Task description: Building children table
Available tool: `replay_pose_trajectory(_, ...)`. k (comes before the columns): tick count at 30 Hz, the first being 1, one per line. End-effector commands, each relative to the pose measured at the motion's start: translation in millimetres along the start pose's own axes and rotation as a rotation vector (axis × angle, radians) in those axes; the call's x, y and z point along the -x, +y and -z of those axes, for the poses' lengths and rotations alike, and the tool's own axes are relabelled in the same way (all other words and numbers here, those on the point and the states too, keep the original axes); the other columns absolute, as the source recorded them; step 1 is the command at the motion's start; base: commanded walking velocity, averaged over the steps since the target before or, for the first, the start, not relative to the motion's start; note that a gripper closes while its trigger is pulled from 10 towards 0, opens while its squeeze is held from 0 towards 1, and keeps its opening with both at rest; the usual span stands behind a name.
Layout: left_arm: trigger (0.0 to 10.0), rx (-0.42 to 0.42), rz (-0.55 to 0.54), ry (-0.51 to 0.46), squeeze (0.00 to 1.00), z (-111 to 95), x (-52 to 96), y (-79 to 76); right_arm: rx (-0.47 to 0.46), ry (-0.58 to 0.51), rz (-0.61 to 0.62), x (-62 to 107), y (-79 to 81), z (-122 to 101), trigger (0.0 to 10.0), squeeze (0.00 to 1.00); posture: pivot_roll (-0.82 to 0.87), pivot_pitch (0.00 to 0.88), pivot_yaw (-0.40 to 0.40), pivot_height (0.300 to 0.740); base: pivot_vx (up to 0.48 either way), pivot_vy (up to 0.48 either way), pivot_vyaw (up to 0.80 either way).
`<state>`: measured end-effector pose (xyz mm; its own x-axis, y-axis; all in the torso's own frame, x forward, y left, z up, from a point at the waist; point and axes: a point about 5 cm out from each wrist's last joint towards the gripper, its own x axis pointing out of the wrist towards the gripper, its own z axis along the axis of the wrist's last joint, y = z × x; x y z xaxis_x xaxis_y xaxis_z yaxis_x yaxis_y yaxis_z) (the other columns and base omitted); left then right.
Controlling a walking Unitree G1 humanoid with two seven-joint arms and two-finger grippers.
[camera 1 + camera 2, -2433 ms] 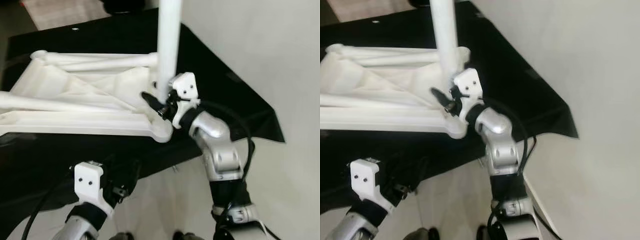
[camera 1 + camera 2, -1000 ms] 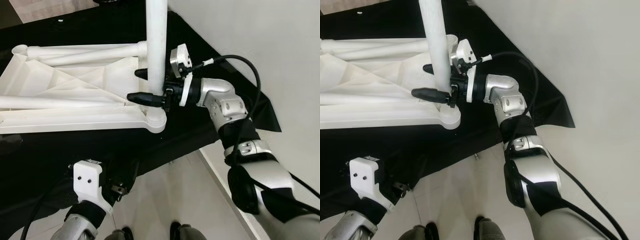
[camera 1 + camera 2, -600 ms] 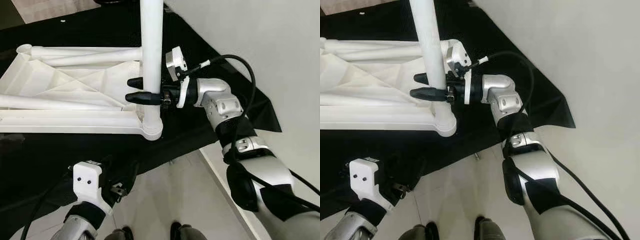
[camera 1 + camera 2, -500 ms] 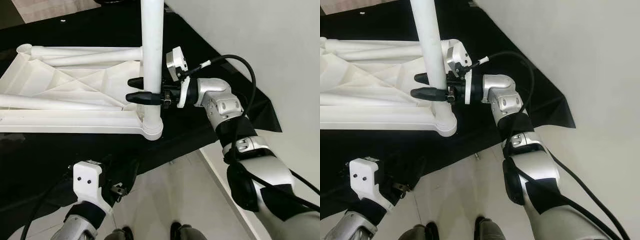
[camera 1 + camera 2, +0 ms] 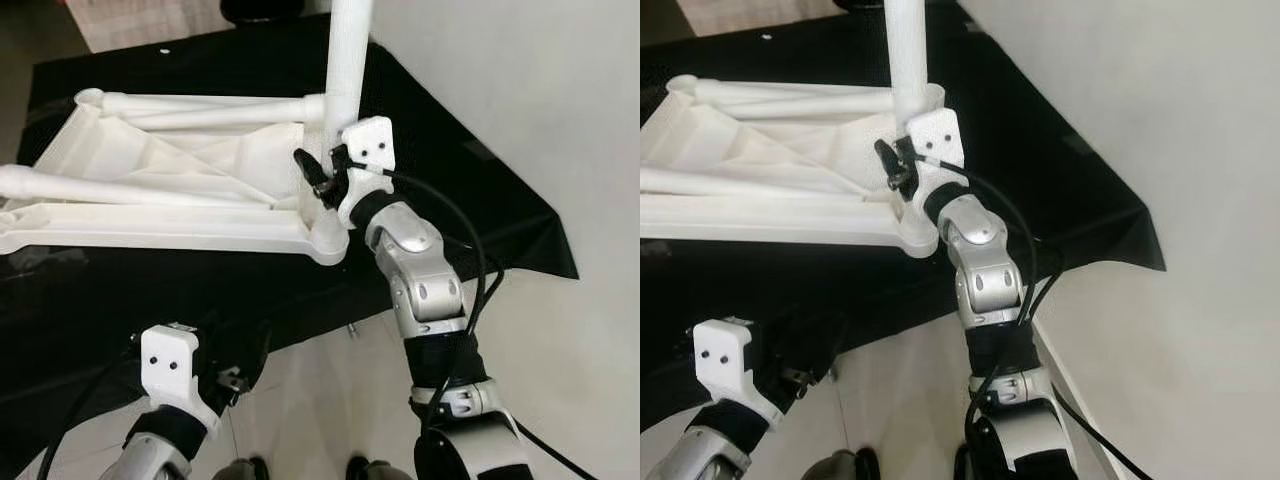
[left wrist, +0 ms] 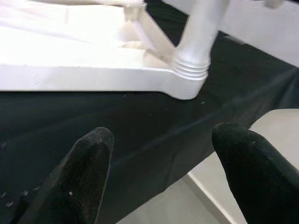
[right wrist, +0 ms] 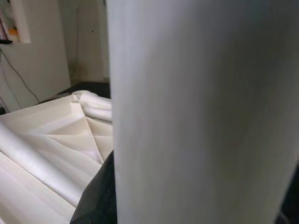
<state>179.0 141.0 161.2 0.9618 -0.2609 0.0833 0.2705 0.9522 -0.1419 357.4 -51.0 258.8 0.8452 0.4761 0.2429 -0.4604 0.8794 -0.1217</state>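
Observation:
A white plastic children's table lies upside down on a black cloth. One white leg stands upright in the near right corner socket. My right gripper is shut on this leg well above the socket, and the leg fills the right wrist view, with one black finger beside it. My left gripper hangs open and holds nothing, low at the cloth's near edge, short of the corner socket.
Two more white legs lie across the table's ribbed underside. A pale wall rises close on the right. Light floor lies below the cloth's near edge, where the cloth hangs down.
My right wrist has turned on the upright leg, and its forearm now reaches up from below instead of from the right. The head view has shifted. The left arm has stayed put.

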Motion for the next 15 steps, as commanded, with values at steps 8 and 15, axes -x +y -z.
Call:
replay_pose_trajectory(8, 10.0, 0.004, -0.006, 0.006, 0.00, 3.2, -0.6, -0.3, -0.086, 0.033, -0.055, -10.0, 14.6, 2.4, 10.0, 0.29, 0.03, 0.220, -0.048, 0.740, 0.000, 0.000, 0.00)
replay_pose_trajectory(15, 10.0, 0.008, -0.002, 0.003, 0.00, 3.3, -1.4, -2.0, -0.029, -0.020, -0.284, -20.0, 10.8, -10.4, 10.0, 1.00, 0.04, 0.214, -0.050, 0.740, 0.000, 0.000, 0.00)
